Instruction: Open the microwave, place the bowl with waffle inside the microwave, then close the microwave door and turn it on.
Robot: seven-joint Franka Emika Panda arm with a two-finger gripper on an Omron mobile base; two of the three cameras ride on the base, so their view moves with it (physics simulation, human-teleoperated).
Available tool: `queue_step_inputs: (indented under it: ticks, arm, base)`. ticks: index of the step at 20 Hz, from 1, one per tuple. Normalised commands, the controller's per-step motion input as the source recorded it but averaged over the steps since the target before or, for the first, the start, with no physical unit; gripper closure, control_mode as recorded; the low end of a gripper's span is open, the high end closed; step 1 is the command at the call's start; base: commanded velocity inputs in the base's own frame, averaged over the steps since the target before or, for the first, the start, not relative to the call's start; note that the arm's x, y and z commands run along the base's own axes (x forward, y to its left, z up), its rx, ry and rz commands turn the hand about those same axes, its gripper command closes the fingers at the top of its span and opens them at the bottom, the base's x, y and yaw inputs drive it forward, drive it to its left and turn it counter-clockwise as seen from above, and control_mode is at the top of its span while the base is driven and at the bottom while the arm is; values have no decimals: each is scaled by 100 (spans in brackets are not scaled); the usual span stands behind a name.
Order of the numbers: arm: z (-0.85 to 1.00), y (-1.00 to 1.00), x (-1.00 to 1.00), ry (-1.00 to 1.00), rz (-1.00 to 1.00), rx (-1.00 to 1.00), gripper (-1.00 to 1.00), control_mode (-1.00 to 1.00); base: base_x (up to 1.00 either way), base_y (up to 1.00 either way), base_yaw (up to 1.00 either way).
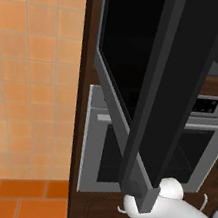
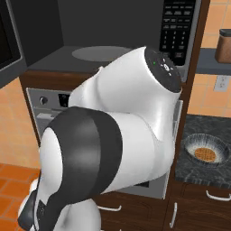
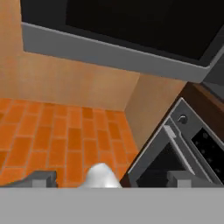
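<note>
The microwave stands open, its dark cavity and round turntable showing, with the keypad to the right. The microwave door is swung far out toward me and is seen nearly edge-on; in the hand view its grey lower border runs across the top. The bowl with the waffle sits on the dark counter at the right, away from the hand. My gripper hangs below the door, pointing at the floor, open with nothing between its fingertips.
The silver oven with knobs sits under the microwave; in the hand view the oven is at the right. Orange tile floor lies below. A brown jar stands on a shelf. My arm blocks the oven front.
</note>
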Motion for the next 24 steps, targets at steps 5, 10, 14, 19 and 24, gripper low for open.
queue_step_inputs:
  ticks: [5, 10, 14, 19, 24]
  arm:
    - [-50, -82, 66, -11, -12, -32, -100, -100]
    - [-90, -60, 52, -14, -11, -40, -100, -100]
    - [-100, -54, 61, -20, -6, -31, -100, -100]
    - [-81, -98, 64, -20, 0, -8, -100, -100]
    - [-53, -90, 37, -4, 0, -10, -100, -100]
  base:
    - [0, 0, 0]
    - [0, 0, 0]
    - [0, 0, 0]
    - [0, 0, 0]
    - [0, 0, 0]
